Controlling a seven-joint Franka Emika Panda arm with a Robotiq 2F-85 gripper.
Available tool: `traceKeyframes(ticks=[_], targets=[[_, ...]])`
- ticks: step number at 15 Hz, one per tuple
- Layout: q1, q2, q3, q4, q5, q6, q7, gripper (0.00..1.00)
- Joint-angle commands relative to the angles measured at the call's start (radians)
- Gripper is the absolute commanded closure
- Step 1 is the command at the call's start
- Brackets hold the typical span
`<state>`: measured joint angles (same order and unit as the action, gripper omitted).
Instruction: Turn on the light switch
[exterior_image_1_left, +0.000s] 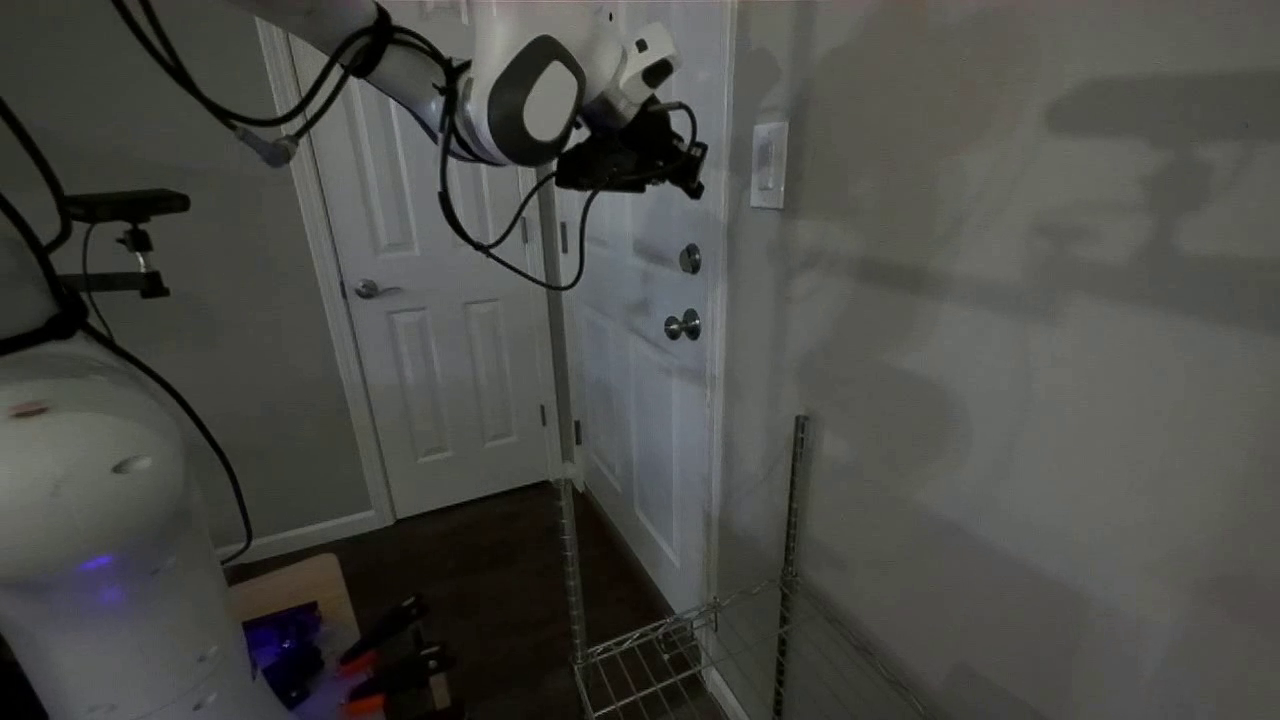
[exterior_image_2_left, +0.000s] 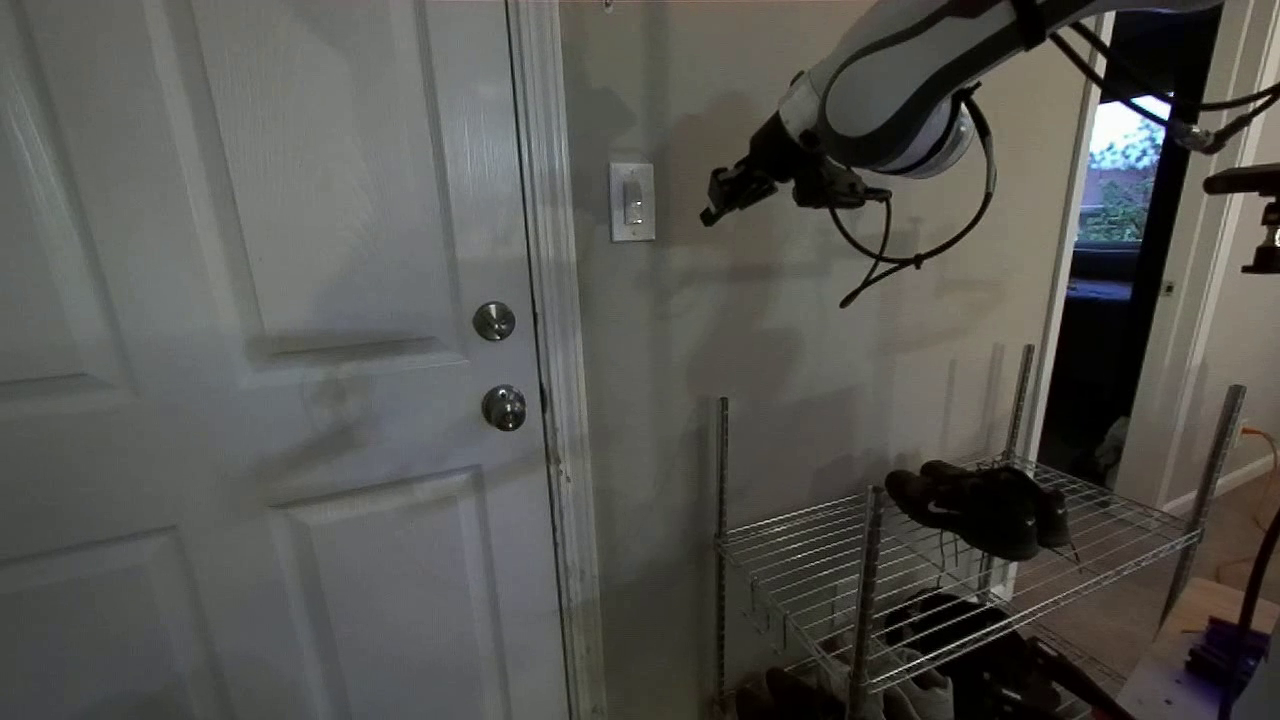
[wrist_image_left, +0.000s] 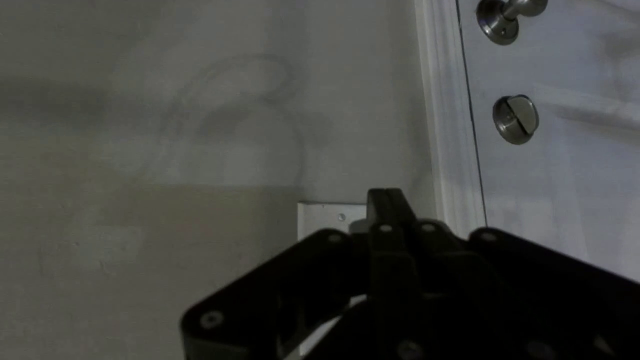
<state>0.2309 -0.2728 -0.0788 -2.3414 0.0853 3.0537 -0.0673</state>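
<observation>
The light switch is a white upright wall plate with a toggle at its centre, seen in both exterior views (exterior_image_1_left: 768, 165) (exterior_image_2_left: 632, 203). My gripper is black and its fingertips are together with nothing between them, as the wrist view shows (wrist_image_left: 392, 200). In both exterior views the gripper (exterior_image_1_left: 695, 178) (exterior_image_2_left: 716, 198) is in the air beside the plate, at about its height, with a visible gap. In the upside-down wrist view the plate (wrist_image_left: 320, 216) lies behind the fingers, which hide its toggle and most of its surface.
A white door (exterior_image_2_left: 380, 430) with a deadbolt (exterior_image_2_left: 494, 321) and round knob (exterior_image_2_left: 504, 408) is beside the switch, separated by the door frame (exterior_image_2_left: 560, 330). A wire rack (exterior_image_2_left: 800, 535) with upright posts stands below, against the wall, with dark shoes (exterior_image_2_left: 980, 505) on it.
</observation>
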Motion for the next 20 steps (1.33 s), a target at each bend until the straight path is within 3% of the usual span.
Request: traceKeyframes(ticks=[1, 8, 9, 12, 20], targets=[[0.120, 0.080, -0.096, 0.066, 0.084, 0.062, -0.106, 1.00], [0.301, 0.135, -0.239, 0.147, 0.190, 0.128, -0.218, 1.00], [0.261, 0.117, -0.206, 0.127, 0.146, 0.094, -0.161, 0.99], [0.286, 0.124, -0.229, 0.140, 0.151, 0.099, -0.167, 0.99], [0.275, 0.125, -0.216, 0.130, 0.142, 0.117, -0.149, 1.00]])
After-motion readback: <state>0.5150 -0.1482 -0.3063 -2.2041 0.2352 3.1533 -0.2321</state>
